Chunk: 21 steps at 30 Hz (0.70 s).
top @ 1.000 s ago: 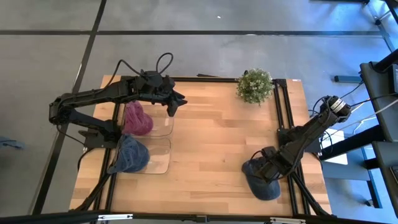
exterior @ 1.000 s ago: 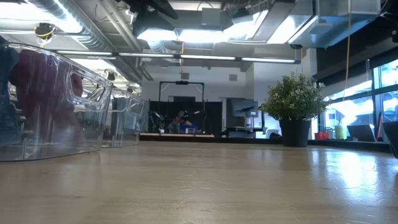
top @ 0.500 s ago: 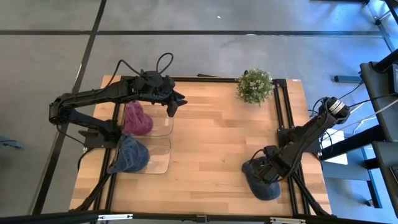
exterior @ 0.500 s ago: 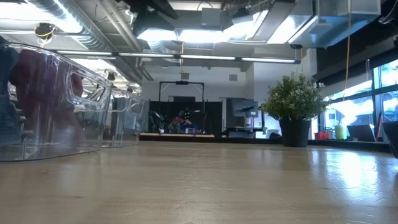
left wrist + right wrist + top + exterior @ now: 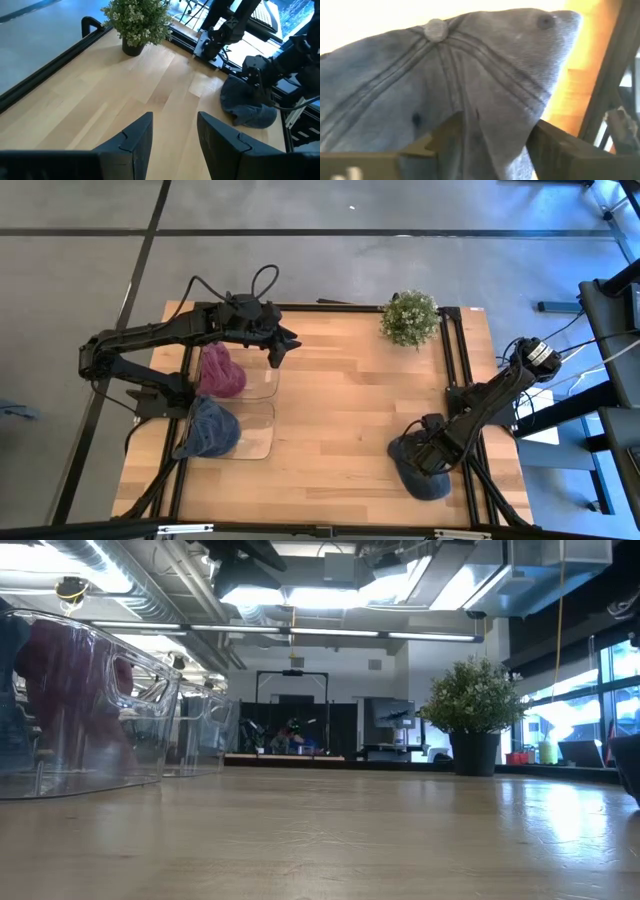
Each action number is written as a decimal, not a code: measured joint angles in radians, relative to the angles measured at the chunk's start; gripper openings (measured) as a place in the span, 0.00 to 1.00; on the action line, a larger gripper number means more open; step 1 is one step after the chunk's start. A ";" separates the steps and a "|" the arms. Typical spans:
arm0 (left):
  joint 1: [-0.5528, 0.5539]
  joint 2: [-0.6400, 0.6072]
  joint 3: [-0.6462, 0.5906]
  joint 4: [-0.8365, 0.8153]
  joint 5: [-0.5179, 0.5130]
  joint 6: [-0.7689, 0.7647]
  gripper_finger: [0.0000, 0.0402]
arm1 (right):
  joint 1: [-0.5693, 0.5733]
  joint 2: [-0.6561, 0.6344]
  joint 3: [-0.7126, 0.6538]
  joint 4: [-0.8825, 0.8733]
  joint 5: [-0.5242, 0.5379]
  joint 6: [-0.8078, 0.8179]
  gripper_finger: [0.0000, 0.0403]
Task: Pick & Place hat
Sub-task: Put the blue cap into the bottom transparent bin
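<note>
Three hats are showing: one grey hat [image 5: 425,475] is bunching between the right pincer [image 5: 432,457] fingers; the left pincer [image 5: 281,348] is hanging open, empty, beside a maroon hat [image 5: 220,372] and a blue hat [image 5: 208,430].

1. The high view looks straight down on the whole table [image 5: 330,400].
2. The low view sits at tabletop height, facing the plant [image 5: 474,710] at 2 o'clock.
3. The left wrist view also sees that plant, far off.
4. The right wrist view is pressed close against the hat [image 5: 470,85].

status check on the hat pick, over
Right gripper down on the blue cap, fingers astride a fold of fabric, cap on the table. Left gripper open, idle above the clear bins. Path clear.
</note>
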 joint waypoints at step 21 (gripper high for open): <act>0.000 0.000 0.000 0.000 0.001 -0.001 0.37 | -0.131 0.000 0.164 -0.056 0.516 -0.486 0.02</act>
